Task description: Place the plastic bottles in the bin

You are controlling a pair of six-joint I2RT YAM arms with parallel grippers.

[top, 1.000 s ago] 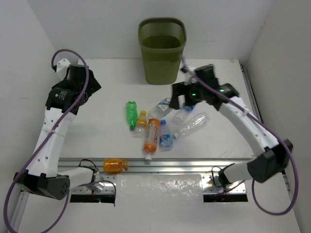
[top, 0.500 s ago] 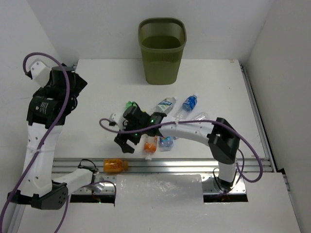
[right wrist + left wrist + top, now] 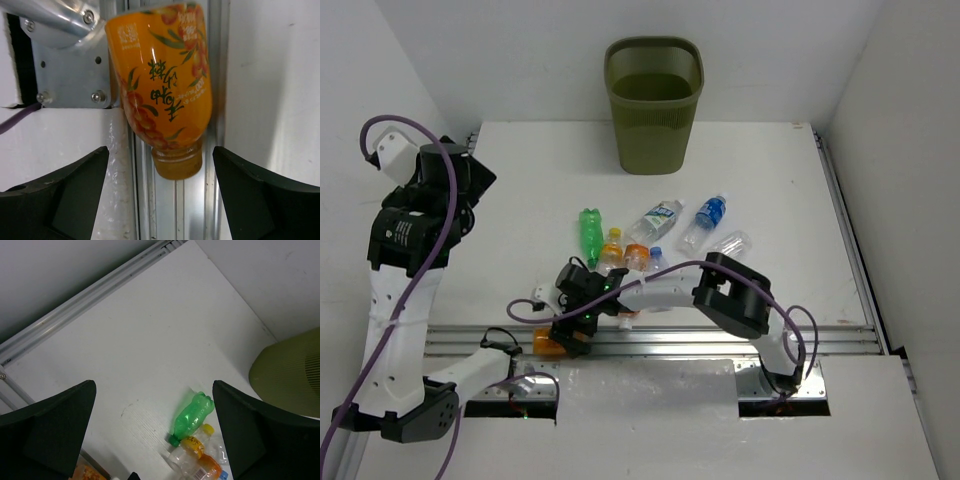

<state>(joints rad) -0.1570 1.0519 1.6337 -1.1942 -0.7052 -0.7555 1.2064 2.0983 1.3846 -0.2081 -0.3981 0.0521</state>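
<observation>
The right tool [image 3: 160, 152] is hovering, jaws apart, astride an orange bottle [image 3: 162, 85] lying on the rail [image 3: 170, 212], while the left tool [image 3: 154, 387] is hanging spread wide.

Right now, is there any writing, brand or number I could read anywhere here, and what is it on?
Orange bottle: about four large dark characters, seemingly Chinese, upside down; I cannot read them surely.
Its smaller print: too blurred.
Blue-labelled bottle, white-labelled bottle: labels too small to read.
Left arm's black housing: white print, too small to read.
</observation>
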